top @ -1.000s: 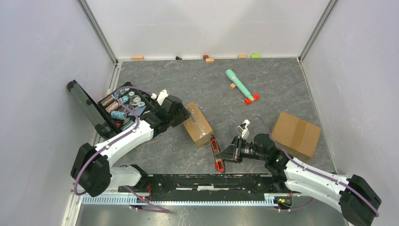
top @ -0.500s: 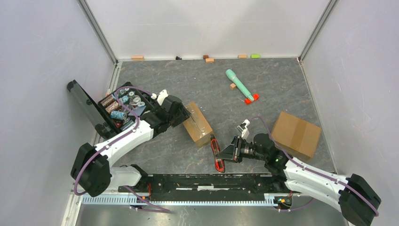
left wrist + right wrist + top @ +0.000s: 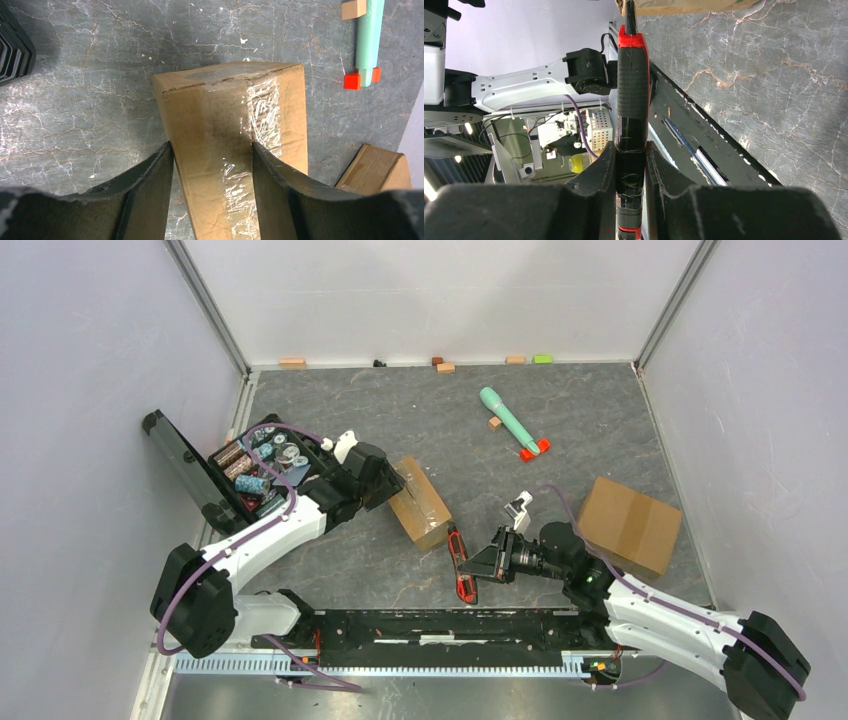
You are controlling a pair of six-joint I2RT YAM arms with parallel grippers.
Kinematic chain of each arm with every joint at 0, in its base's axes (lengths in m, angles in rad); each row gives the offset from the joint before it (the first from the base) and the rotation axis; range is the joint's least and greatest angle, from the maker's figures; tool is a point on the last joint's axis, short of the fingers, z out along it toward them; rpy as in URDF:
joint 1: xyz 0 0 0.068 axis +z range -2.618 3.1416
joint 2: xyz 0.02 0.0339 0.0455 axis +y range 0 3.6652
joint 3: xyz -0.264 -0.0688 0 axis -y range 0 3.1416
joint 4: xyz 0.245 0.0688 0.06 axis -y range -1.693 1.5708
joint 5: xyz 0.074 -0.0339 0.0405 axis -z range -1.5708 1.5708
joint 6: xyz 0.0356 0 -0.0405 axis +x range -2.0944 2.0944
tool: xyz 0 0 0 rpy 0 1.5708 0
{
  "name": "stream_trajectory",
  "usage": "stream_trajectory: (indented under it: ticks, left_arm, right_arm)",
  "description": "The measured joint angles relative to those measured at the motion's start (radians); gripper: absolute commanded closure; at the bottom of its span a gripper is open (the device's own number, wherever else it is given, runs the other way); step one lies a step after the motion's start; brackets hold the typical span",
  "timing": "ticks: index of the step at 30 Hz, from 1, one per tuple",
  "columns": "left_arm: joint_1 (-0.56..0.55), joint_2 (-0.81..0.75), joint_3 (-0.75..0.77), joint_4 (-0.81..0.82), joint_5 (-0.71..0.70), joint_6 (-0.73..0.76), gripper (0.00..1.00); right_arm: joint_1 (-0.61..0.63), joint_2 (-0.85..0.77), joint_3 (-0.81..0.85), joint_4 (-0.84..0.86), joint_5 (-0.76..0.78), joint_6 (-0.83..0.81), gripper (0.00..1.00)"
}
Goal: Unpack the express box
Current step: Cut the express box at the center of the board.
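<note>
The express box [image 3: 421, 504] lay near the middle of the table [image 3: 400, 410], a little toward 9 o'clock. The left gripper [image 3: 385, 480] was at its 11 o'clock end, 1 finger at a long side and the other over the top face near the tape, and it was closed on the carton as far as the cardboard allowed. The right gripper [image 3: 630, 150] was clamped tight on the handle of a red-and-black utility knife [image 3: 631, 95], and nothing else was in its grasp.

The main risk, as I judged it, was at the blade. Its tip sat at the box's 5 o'clock end, and I could not tell whether it had entered the tape [image 3: 262, 115]. Too steep a push could drive it into the contents, while too shallow a push could let it skate off the glossy film. The box was held at 1 end only, so a sideways load might swing the free end. The handle might also twist between the fingers.

From above, the box's long axis ran from 11 to 5 o'clock, with the tape strip along it. The knife lay nearly 12 to 6 o'clock, with its blade toward 12. A 2nd carton [image 3: 630, 524] sat well apart at 3 o'clock.
</note>
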Motion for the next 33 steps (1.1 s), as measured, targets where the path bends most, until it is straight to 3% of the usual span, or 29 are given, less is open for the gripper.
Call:
stream_trajectory:
  ticks: [17, 33]
  left_arm:
    - [0.000, 0.000, 0.000, 0.000, 0.000, 0.000, 0.63]
    - [0.003, -0.003, -0.002, -0.004, 0.002, 0.000, 0.64]
  right_arm:
    - [0.000, 0.007, 0.012, -0.007, 0.010, -0.006, 1.00]
    - [0.000, 0.093, 0.012, 0.096, -0.039, 0.010, 1.00]
